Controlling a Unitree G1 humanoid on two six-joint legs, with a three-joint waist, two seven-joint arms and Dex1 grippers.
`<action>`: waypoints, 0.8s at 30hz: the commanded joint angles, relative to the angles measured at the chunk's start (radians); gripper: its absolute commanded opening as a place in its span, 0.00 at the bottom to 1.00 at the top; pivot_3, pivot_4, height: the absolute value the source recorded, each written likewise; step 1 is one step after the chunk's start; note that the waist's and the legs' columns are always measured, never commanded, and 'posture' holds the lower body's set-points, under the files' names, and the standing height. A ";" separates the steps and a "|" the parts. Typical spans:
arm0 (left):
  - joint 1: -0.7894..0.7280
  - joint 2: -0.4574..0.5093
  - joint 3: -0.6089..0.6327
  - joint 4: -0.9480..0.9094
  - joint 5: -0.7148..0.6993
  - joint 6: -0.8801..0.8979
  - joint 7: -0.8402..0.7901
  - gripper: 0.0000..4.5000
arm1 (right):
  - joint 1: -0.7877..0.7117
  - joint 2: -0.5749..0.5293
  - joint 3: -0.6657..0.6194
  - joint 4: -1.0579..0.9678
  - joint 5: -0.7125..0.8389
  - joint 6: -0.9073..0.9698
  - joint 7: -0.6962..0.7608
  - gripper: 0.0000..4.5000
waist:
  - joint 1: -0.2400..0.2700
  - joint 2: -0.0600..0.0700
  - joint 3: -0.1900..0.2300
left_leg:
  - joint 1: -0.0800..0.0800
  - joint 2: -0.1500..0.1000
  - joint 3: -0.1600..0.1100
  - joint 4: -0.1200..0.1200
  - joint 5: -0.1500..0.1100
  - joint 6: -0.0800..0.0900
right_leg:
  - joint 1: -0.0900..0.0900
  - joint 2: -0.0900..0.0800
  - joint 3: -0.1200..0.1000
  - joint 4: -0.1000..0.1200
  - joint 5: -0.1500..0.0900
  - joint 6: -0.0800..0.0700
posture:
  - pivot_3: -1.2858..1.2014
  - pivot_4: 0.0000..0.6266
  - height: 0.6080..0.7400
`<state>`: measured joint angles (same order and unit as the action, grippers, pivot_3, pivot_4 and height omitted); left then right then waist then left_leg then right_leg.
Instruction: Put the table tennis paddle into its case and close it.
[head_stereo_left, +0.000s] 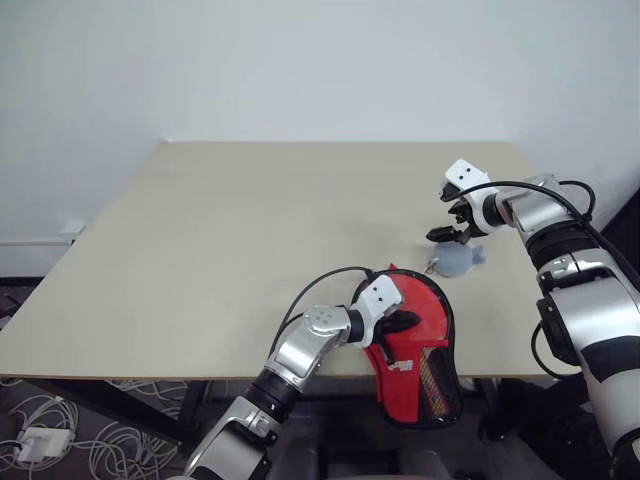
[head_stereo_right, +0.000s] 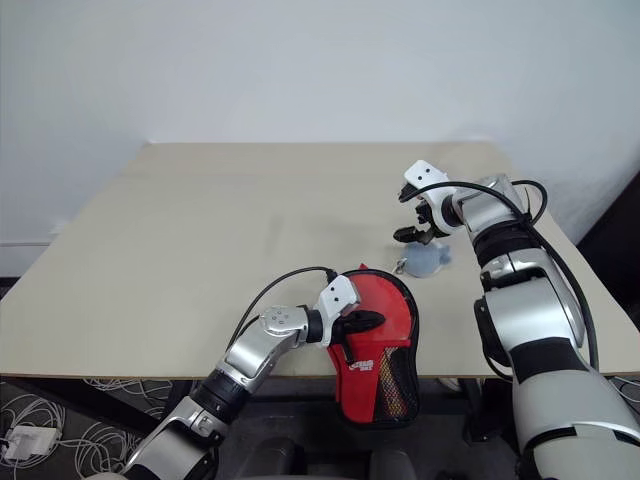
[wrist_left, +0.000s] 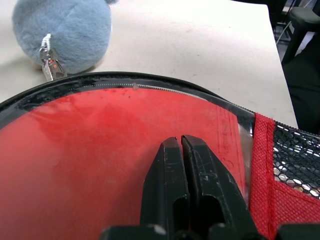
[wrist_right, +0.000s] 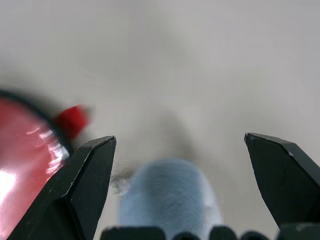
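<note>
Case (head_stereo_left: 415, 340) fabric is judged soft and light, best pinched at its edge; left gripper (wrist_left: 181, 145) is pressed closed on it, right gripper (wrist_right: 180, 145) is spread wide above a plush lump (head_stereo_left: 458, 261).

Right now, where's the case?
In the head views the case lies at the table's near edge, right of centre, its mesh end overhanging; the left gripper rests on it, grey-blue plush just behind.

case (head_stereo_left: 415, 330): red, black edge, dark net end
fluffy lump (head_stereo_left: 460, 261): grey-blue
table (head_stereo_left: 220, 250): light tan
</note>
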<state>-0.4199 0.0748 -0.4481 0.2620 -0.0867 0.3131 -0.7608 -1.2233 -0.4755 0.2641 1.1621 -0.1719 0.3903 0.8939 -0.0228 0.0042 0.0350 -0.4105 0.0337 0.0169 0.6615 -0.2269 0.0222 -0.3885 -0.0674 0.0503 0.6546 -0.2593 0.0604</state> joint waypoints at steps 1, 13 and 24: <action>0.022 0.009 -0.008 0.031 0.028 0.026 0.015 0.00 | -0.039 0.017 -0.031 0.064 -0.014 -0.070 -0.097 0.99 | -0.001 0.000 0.000 | 0.000 0.000 0.000 0.000 0.000 0.000 | 0.000 0.000 0.000 0.000 0.000 0.000 | 0.52 0.00 1.00; 0.046 0.015 -0.012 -0.001 0.024 0.043 0.029 0.00 | -0.004 0.020 -0.045 0.151 -0.067 -0.131 -0.206 0.99 | -0.008 0.001 0.000 | 0.000 0.000 0.001 -0.001 0.000 0.000 | 0.000 0.000 0.001 0.000 0.000 0.000 | 0.52 0.00 1.00; 0.047 0.009 -0.016 -0.002 0.023 0.044 0.034 0.00 | 0.030 -0.042 0.031 0.128 -0.144 -0.163 -0.005 0.99 | -0.015 0.002 -0.001 | 0.001 0.000 0.000 0.000 0.000 0.000 | 0.000 0.000 0.001 0.000 0.000 0.000 | 0.52 0.00 1.00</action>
<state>-0.3960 0.0812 -0.4471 0.2221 -0.0866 0.3313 -0.7296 -1.1999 -0.4976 0.2784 1.3147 -0.2890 0.2355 0.8442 -0.0378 0.0063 0.0337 -0.4099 0.0337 0.0168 0.6611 -0.2269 0.0223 -0.3881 -0.0670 0.0513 0.6548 -0.2595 0.0608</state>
